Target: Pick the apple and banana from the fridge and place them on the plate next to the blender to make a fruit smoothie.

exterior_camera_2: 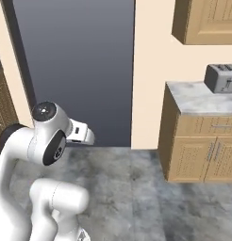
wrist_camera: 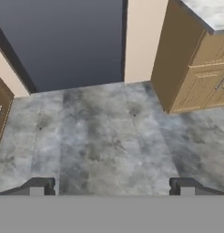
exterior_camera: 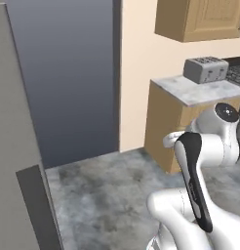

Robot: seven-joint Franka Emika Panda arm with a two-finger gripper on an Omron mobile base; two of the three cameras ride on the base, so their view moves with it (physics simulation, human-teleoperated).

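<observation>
The fridge stands close on the left as a tall, plain grey face, and its inside is hidden. In the hand view my gripper is open, its two dark fingertips far apart with nothing between them. It hangs above the mottled grey floor and looks toward a dark gap in the wall. The apple, the banana, the plate and the blender are out of view.
To the right, a wooden base cabinet with a marble counter carries a grey toaster. An upper cabinet hangs above. The fridge's flat grey panel stands close on the left. Another wooden cabinet is at the left.
</observation>
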